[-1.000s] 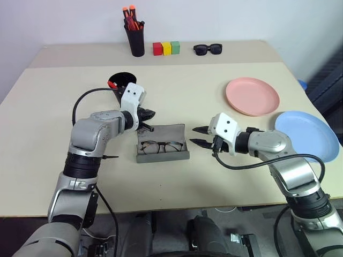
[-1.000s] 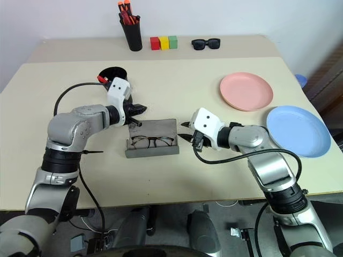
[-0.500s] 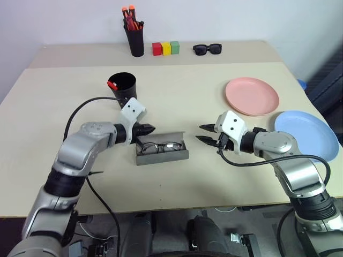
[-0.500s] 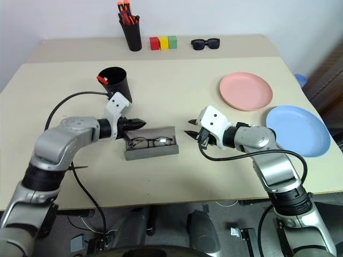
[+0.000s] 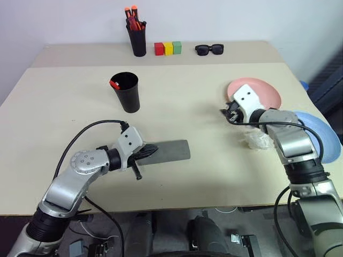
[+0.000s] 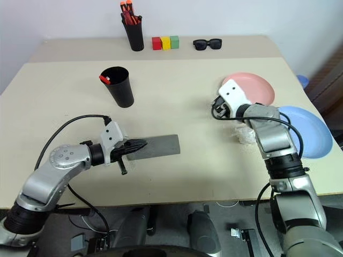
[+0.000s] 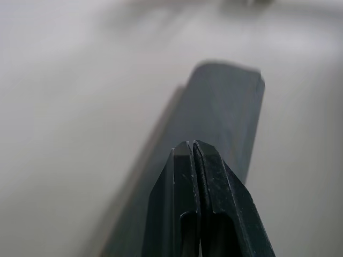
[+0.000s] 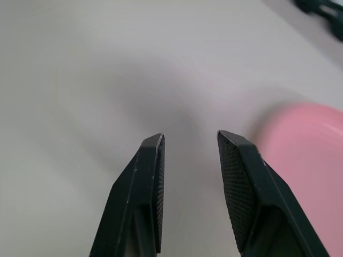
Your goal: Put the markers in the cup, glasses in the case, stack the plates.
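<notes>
Case (image 5: 170, 151) shut, near tabletop's front edge; left hand (image 5: 148, 152) pressed together, tips on its lid. Right hand (image 8: 190, 160) spread, empty, beside pink plate (image 5: 265, 92) near right edge. Risk: poor grip on shallow rim slides plate off edge. Blue plate (image 5: 327, 136) half hidden by arm; markers probably inside cup (image 5: 126, 92), contents unclear.

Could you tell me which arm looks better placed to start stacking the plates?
The right. Its open right gripper hangs beside the pink plate, with the blue plate near that arm, while the shut left gripper rests at the closed case.
</notes>
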Available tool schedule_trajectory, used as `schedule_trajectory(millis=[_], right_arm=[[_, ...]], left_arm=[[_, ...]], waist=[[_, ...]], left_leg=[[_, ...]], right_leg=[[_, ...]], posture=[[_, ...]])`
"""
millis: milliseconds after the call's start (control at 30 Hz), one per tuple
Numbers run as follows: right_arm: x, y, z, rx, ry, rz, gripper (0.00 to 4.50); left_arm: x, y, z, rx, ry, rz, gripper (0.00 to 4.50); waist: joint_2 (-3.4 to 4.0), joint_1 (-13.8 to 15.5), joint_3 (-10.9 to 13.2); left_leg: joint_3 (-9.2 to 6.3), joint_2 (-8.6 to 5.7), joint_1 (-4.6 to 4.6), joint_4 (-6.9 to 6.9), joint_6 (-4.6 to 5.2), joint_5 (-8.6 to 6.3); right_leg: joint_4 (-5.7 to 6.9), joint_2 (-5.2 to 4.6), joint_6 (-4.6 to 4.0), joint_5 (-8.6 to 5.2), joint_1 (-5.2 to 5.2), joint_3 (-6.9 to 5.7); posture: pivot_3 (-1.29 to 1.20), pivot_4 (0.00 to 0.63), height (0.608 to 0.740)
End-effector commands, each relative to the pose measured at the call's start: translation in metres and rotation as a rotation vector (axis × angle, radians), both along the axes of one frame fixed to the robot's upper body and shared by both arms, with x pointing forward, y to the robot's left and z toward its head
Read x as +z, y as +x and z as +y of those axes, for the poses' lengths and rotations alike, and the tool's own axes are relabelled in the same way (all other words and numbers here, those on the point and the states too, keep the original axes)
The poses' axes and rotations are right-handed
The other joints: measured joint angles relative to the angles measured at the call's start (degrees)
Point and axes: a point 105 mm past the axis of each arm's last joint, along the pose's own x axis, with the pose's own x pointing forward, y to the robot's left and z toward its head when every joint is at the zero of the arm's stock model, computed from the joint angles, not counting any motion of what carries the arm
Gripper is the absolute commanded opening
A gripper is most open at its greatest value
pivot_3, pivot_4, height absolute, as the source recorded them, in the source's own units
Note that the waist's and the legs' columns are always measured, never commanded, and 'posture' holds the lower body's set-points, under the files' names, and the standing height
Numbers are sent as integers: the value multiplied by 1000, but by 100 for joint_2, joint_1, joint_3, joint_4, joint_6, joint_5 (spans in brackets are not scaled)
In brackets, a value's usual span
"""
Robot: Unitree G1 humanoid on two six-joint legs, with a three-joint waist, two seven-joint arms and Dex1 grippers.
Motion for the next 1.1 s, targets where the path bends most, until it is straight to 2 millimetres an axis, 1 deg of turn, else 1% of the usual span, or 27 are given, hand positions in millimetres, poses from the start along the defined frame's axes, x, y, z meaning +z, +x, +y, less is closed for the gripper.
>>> schedule_trajectory(millis=[33,100,200,367,433,500,533,600,667,733,800,900,933,967,1000,1033,1100], right_arm=[[5,15,-18,-49,-172,-85,1509],[3,22,-25,-70,-217,-96,1509],[-5,29,-32,-87,-270,-81,1509],[-13,35,-38,-112,-279,-58,1509],[-15,36,-39,-115,-268,-48,985],[-14,36,-38,-108,-263,-49,228],[-13,35,-38,-103,-263,-52,41],[-10,33,-37,-86,-270,-68,41],[-2,30,-34,-56,-290,-110,41],[11,23,-32,-25,-306,-163,41],[28,13,-36,-22,-326,-222,41],[37,4,-40,-29,-332,-245,41],[43,-9,-53,-57,-322,-235,41],[48,-19,-62,-75,-317,-228,41],[52,-34,-75,-97,-322,-210,41],[54,-49,-86,-113,-329,-182,41],[49,-74,-101,-145,-309,-115,41]], left_arm=[[19,-5,3,-19,-43,-125,23],[20,-8,5,-20,-51,-140,23],[24,-10,10,-9,-61,-151,23],[25,-11,13,8,-66,-159,23],[26,-12,13,12,-72,-162,0],[27,-13,13,12,-75,-162,0],[26,-13,12,12,-76,-161,0],[26,-13,10,10,-78,-160,0],[26,-11,9,6,-84,-161,0],[27,-9,7,5,-91,-170,0],[30,-5,5,6,-104,-184,0],[32,-2,3,6,-117,-192,0],[33,0,-2,-14,-129,-190,0],[33,0,-6,-29,-138,-189,0],[33,1,-12,-55,-147,-183,0],[31,2,-17,-82,-147,-176,0],[28,3,-23,-124,-142,-163,0]], waist=[[0,-25,0],[2,-39,1],[2,-37,1],[2,-24,1],[2,-19,1],[3,-20,1],[3,-22,1],[3,-21,1],[3,-16,1],[3,-9,1],[4,9,2],[5,3,2],[7,9,2],[7,42,1],[8,109,1],[12,157,-1],[13,198,-2]], left_leg=[[14,0,0,-2,1,0],[47,6,2,-3,3,-2],[59,9,5,-1,5,-3],[64,10,6,2,8,-5],[65,10,6,3,8,-5],[65,10,6,3,8,-5],[65,10,6,3,9,-5],[66,11,7,3,9,-5],[66,11,7,3,9,-5],[65,11,6,3,9,-6],[66,11,6,4,10,-6],[66,11,5,6,11,-7],[66,11,6,6,11,-7],[65,11,6,6,11,-7],[64,11,5,6,11,-7],[64,11,4,6,13,-8],[64,9,2,8,17,-11]], right_leg=[[0,0,1,0,-3,3],[2,3,2,1,-10,19],[3,6,8,4,-14,33],[3,7,14,8,-14,41],[3,7,15,9,-14,43],[3,7,15,9,-14,43],[3,7,15,9,-14,44],[4,8,15,9,-14,45],[4,8,16,9,-14,45],[4,8,16,9,-14,45],[5,8,16,9,-15,45],[6,8,19,11,-14,45],[6,8,20,11,-14,46],[6,8,20,11,-14,46],[5,8,20,11,-11,45],[1,10,20,11,-11,45],[-4,9,22,10,-6,44]], posture=[[0,150,740],[0,150,740],[0,150,740],[0,150,740],[0,150,740],[0,150,740],[0,150,740],[0,150,740],[0,150,740],[0,150,740],[0,150,740],[0,150,740],[0,150,740],[0,150,740],[0,150,740],[0,150,740],[0,150,740]])
